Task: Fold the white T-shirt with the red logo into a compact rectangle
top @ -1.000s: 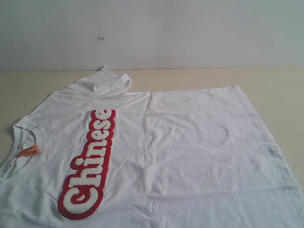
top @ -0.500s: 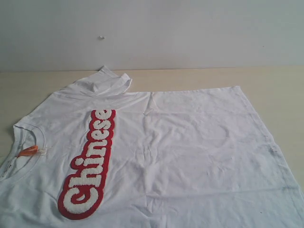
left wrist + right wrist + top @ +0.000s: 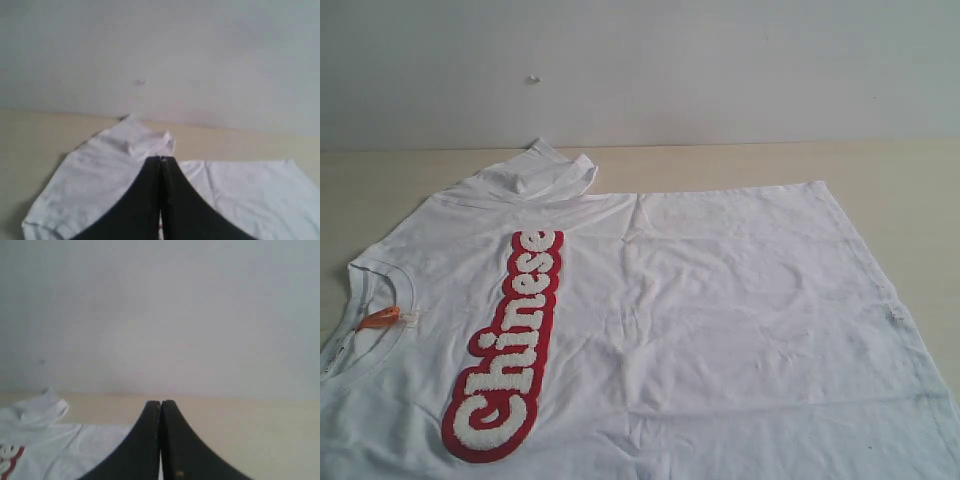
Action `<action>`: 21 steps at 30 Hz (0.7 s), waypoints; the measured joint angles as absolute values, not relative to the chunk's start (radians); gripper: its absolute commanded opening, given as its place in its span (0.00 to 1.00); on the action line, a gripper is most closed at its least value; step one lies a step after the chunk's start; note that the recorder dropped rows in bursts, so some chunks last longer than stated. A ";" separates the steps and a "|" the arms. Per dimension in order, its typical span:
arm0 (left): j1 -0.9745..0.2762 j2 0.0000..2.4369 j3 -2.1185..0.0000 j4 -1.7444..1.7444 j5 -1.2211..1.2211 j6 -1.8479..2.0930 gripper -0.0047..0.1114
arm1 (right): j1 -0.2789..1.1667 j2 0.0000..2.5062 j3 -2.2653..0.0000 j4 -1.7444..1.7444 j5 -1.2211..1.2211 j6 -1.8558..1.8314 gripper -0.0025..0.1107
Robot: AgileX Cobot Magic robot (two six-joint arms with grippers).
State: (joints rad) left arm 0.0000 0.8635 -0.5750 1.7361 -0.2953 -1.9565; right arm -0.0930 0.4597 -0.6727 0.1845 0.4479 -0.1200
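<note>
The white T-shirt lies spread flat on the table, its collar with the small orange neck tag at the left edge of the exterior view. The red logo runs along the chest. One sleeve is bunched at the far side. Neither gripper shows in the exterior view. In the left wrist view my left gripper is shut and empty, held above the shirt near the bunched sleeve. My right gripper is also shut on nothing, with the shirt off to one side.
The shirt rests on a pale wooden table that meets a plain white wall at the back. A small mark sits on the wall. Bare table shows behind and to the right of the shirt.
</note>
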 measured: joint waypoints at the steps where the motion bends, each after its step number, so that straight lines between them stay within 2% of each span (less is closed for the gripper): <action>1: 0.000 0.908 -0.578 1.737 -0.287 -1.947 0.04 | -0.093 0.496 -0.676 0.230 0.458 -0.175 0.02; 9: 0.000 1.316 -0.718 1.746 -0.253 -1.868 0.04 | -0.093 0.898 -0.809 0.404 0.550 -0.409 0.02; 13: 0.000 1.404 -0.784 1.746 -0.224 -1.804 0.04 | -0.093 1.041 -0.881 0.404 0.573 -0.412 0.02; 17: 0.002 1.430 -0.856 1.752 0.144 -1.603 0.04 | -0.093 1.201 -0.940 0.406 0.530 -0.454 0.02; 19: 0.013 1.441 -0.884 1.734 0.221 -1.516 0.04 | -0.093 1.252 -0.965 0.406 0.518 -0.463 0.02; 21: 0.020 1.469 -0.915 1.576 0.230 -1.314 0.04 | -0.093 1.317 -1.010 0.406 0.532 -0.480 0.02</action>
State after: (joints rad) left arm 0.0201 1.4691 -0.9147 1.5764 0.2305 -1.3144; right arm -0.0930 1.3166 -1.0099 0.4060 0.5316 -0.4802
